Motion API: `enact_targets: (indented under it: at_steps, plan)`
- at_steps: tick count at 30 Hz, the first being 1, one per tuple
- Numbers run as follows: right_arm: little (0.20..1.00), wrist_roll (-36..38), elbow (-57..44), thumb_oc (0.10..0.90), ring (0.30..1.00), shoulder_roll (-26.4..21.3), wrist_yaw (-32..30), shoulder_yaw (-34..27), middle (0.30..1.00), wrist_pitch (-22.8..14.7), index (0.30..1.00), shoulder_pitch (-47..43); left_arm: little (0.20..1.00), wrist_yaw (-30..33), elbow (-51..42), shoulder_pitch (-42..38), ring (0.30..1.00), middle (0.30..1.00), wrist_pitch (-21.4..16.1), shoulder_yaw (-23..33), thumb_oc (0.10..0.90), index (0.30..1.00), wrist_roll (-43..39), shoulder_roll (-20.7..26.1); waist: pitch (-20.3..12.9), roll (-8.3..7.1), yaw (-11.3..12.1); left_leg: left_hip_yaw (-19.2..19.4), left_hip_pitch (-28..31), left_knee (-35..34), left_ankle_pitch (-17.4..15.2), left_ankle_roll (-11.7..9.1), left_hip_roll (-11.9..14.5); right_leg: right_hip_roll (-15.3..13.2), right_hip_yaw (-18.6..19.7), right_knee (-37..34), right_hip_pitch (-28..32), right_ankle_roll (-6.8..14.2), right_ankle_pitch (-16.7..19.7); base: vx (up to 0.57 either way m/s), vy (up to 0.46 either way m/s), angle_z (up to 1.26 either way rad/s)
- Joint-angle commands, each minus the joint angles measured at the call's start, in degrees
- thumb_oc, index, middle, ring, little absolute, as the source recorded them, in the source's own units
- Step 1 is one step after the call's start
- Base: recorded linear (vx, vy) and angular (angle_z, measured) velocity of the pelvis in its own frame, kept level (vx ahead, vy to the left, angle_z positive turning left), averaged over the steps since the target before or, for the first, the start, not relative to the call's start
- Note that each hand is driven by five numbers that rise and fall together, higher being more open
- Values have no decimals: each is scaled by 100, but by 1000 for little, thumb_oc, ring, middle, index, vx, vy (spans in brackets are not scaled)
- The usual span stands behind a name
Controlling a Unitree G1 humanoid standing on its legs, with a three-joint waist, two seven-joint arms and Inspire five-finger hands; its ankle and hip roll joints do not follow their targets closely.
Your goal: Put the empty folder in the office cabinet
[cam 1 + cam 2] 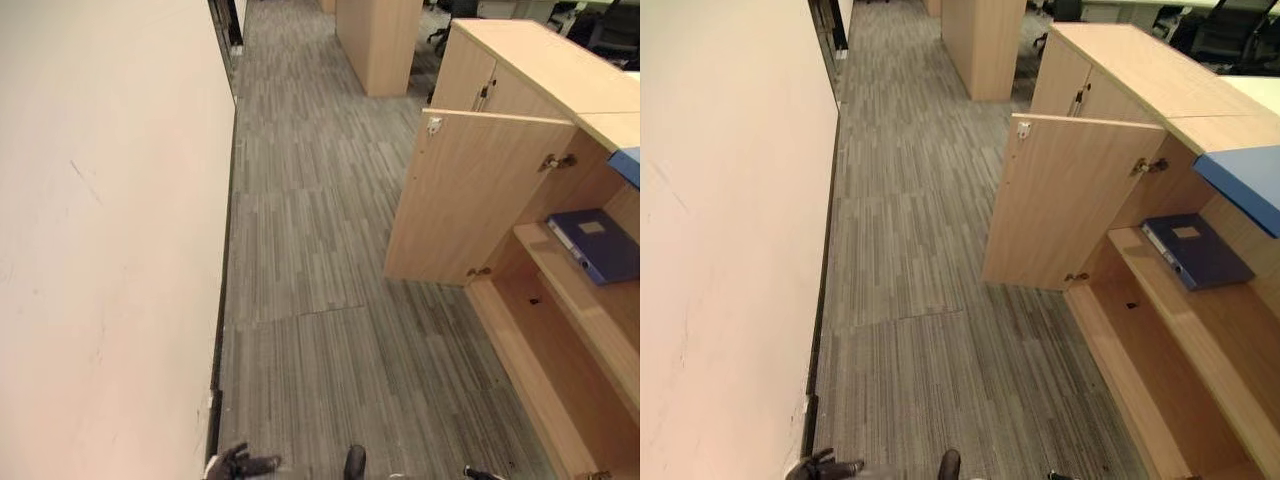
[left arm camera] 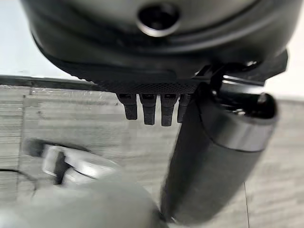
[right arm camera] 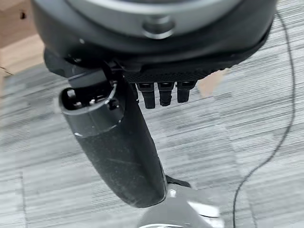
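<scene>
A dark blue folder [image 1: 595, 243] lies flat on the middle shelf [image 1: 588, 310] of the open wooden office cabinet [image 1: 560, 75] at the right. The cabinet's door [image 1: 470, 200] stands swung out over the floor. My left hand [image 1: 240, 462] hangs low at the bottom of the view, near the wall, far from the cabinet. In the left wrist view the left hand [image 2: 156, 52] has relaxed fingers [image 2: 149, 111] and holds nothing. My right hand [image 3: 156, 42] also hangs over the carpet with straight fingers [image 3: 165, 95], empty.
A light blue flat thing [image 1: 1245, 185] lies on the cabinet top at the right. A long pale wall [image 1: 100, 250] runs along the left. Grey striped carpet [image 1: 310, 260] stretches between wall and cabinet. More wooden cabinets [image 1: 380, 40] and office chairs [image 1: 610, 25] stand further back.
</scene>
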Motion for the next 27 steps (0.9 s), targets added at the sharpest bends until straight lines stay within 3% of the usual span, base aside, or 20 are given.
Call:
enact_targets:
  at_steps: [1, 2, 4, 5, 8, 9, 13, 15, 18, 20, 21, 22, 23, 24, 25, 26, 27]
  plan:
    - [900, 95, 95, 800, 900, -281, -25, -120, 900, -64, 900, 128, 900, 24, 107, 629, 900, 900, 96, -341, 800, 900, 57, 116, 143, 78, 253, 53, -104, -1997, 764, 400, -29, -74, 595, 357, 557, 773, -368, 323, 91, -49]
    - [900, 81, 123, 800, 900, -275, -33, -109, 900, -77, 900, 105, 900, 43, 157, 613, 900, 900, 85, -368, 800, 900, 28, 122, 134, 186, 335, -224, -322, -3112, 1331, 283, 243, 52, 711, 325, 759, 772, -529, 258, 68, -52]
    - [900, 63, 137, 800, 900, -280, -65, -103, 900, -93, 900, 96, 900, 58, 181, 581, 900, 900, 63, -373, 800, 900, -9, 127, 167, 176, 378, -305, -453, -3602, 1462, 249, 318, 43, 801, 301, 907, 772, -617, 313, 98, -25]
    - [900, 31, 214, 800, 900, -272, -103, -96, 900, -111, 900, 83, 900, 67, 303, 514, 900, 900, 63, -393, 800, 900, -16, 99, 146, 191, 456, -504, -765, -3961, 1578, 141, 365, 84, 1054, 267, 1114, 754, -716, 332, 114, -14]
    - [900, 39, 258, 800, 900, -245, -83, -137, 900, -113, 900, 120, 900, 42, 517, 491, 900, 900, 83, -365, 800, 900, 17, 72, 62, 233, 504, -679, -663, -3961, 1526, 95, 357, 130, 1283, 315, 1268, 771, -830, 309, 168, -66]
    - [900, 18, 273, 800, 900, -237, -72, -184, 900, -110, 900, 152, 900, 42, 576, 501, 900, 900, 93, -310, 800, 900, 16, 55, -20, 305, 508, -767, -503, -3961, 1737, 70, 377, 133, 1348, 346, 1337, 804, -904, 368, 312, -82]
    - [900, 19, 291, 800, 900, -165, -16, -252, 900, -72, 900, 244, 900, 46, 708, 485, 900, 900, 108, -275, 800, 900, 99, 80, -303, 263, 497, -762, -173, -3925, 1946, 174, 245, -174, 1592, 423, 1392, 997, -935, 303, 265, -50]
    - [900, 21, 276, 800, 900, -120, 4, -261, 900, -64, 900, 264, 900, 58, 697, 459, 900, 900, 111, -278, 800, 900, 139, 122, -438, 216, 477, -648, -23, -3901, 1825, 301, 100, -371, 1686, 589, 1294, 1151, -787, 275, 290, -42]
    - [900, -50, 193, 800, 900, -69, 38, -179, 900, -59, 900, 210, 900, 79, 595, 442, 900, 900, 93, -235, 800, 900, 92, 197, -576, 189, 505, -495, 259, -3949, 1609, 509, -120, -674, 1727, 1193, 913, 1400, -278, 216, 282, -59]
    - [900, -80, 92, 800, 900, -57, 31, -138, 900, -71, 900, 127, 900, 102, 524, 410, 900, 900, 83, -242, 800, 900, 94, 258, -585, 230, 526, -390, 391, -3961, 1470, 645, -236, -944, 1457, 1748, 577, 1493, 127, 151, 306, -66]
    - [900, -89, -29, 800, 900, -49, 21, -111, 900, -86, 900, 72, 900, 116, 492, 393, 900, 900, 88, -271, 800, 900, 132, 304, -535, 295, 537, -212, 494, -3961, 1356, 740, -333, -1380, 880, 2280, 366, 1449, 577, 121, 275, -56]
    - [900, -89, -30, 800, 900, -49, 21, -111, 900, -85, 900, 72, 900, 116, 492, 392, 900, 900, 88, -270, 800, 900, 132, 304, -531, 291, 529, -218, 498, -3961, 1357, 742, -341, -1387, 873, 2284, 373, 1452, 572, 174, 389, -47]
    - [900, -91, -136, 800, 900, 7, -2, -88, 900, -117, 900, 94, 900, 123, 487, 424, 900, 900, 126, -277, 800, 900, 260, 358, -509, 331, 538, -41, 686, -3961, 1138, 766, -421, -1850, 76, 2645, 359, 1371, 599, 88, 194, -25]
    - [900, -92, -139, 800, 900, 8, -3, -88, 900, -116, 900, 96, 900, 123, 486, 425, 900, 900, 126, -277, 800, 900, 260, 359, -502, 324, 528, -48, 694, -3961, 1138, 769, -433, -1862, 70, 2655, 368, 1376, 590, 141, 267, -15]
    - [900, -95, -178, 800, 900, 14, -16, -84, 900, -134, 900, 94, 900, 136, 504, 444, 900, 900, 138, -263, 800, 900, 302, 365, -487, 309, 548, 96, 756, -3961, 1048, 783, -464, -2084, -306, 2666, 405, 1388, 680, 60, 73, -35]
    - [900, -95, -180, 800, 900, 18, -17, -83, 900, -133, 900, 96, 900, 136, 504, 445, 900, 900, 138, -262, 800, 900, 302, 369, -459, 291, 541, 93, 789, -3961, 1040, 786, -486, -2109, -308, 2684, 436, 1398, 658, 129, 137, -35]
    - [900, -44, -391, 800, 900, 18, -31, -102, 900, -180, 900, 25, 900, 104, 607, 469, 900, 900, 172, -239, 800, 900, 358, 363, -375, 300, 477, 456, 877, -3961, 891, 747, -361, -2071, -885, 2396, 305, 1393, 479, 81, 71, -51]
